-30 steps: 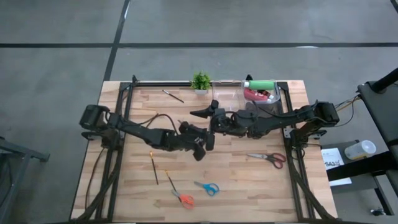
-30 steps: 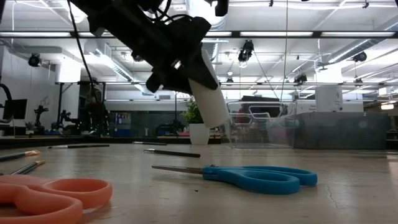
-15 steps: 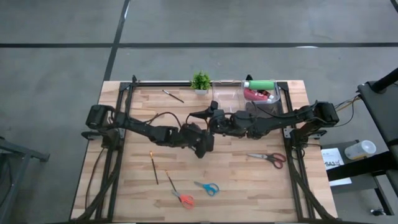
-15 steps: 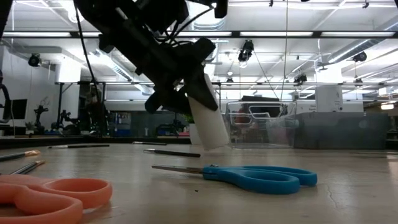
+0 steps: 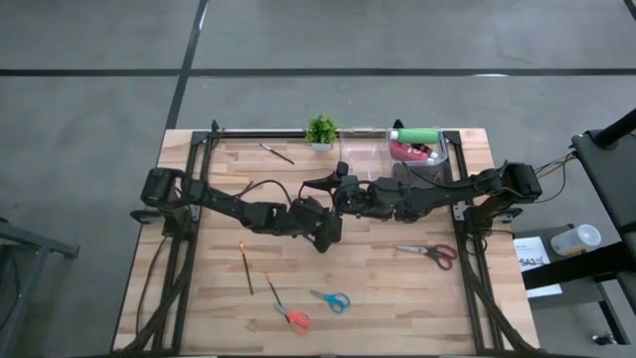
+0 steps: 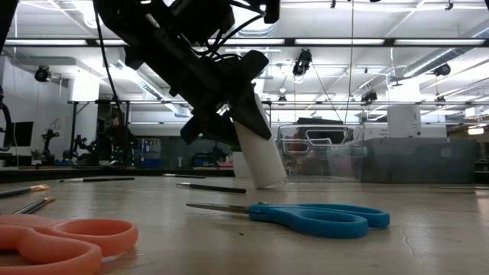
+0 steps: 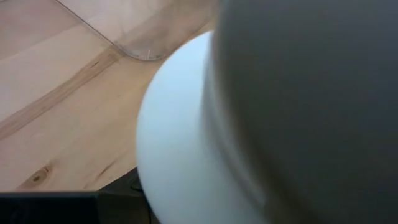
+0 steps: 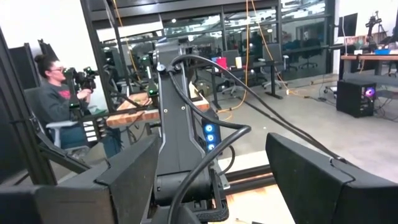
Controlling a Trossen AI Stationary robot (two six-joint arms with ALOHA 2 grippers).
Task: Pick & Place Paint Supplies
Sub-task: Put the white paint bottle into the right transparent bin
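My left gripper [image 5: 323, 227] is shut on a white squeeze bottle [image 6: 258, 156] over the middle of the table. In the left wrist view the bottle [image 7: 174, 137] fills most of the picture. My right gripper [image 5: 326, 181] hovers open just beyond it, toward the far edge, touching nothing, its fingers wide apart [image 8: 211, 152]. A green bottle [image 5: 415, 135] and a pink-red one [image 5: 409, 151] lie in a grey bin [image 5: 373, 159] at the far right. Thin brushes lie flat at the far side [image 5: 277, 152] and the near left [image 5: 245, 267]. My left gripper holds the white bottle by its upper part [image 6: 246, 114], pinched between the fingers, which slant down from the table's left. The bottle hangs tilted, top toward the left, and its flat lower end [image 6: 269, 182] is at table level. Whether it rests there I cannot tell.
A small potted plant [image 5: 320, 129] stands at the far edge beside a clear bin. Blue scissors [image 5: 330, 300] and orange scissors [image 5: 293, 318] lie near the near edge, red-handled scissors [image 5: 429, 254] at the right. A seated person [image 8: 56, 93] shows in the room beyond.
My left gripper has come down, still shut on the white bottle. The bottle has dropped from well above the table to table level, still tilted. The right arm has kept still.
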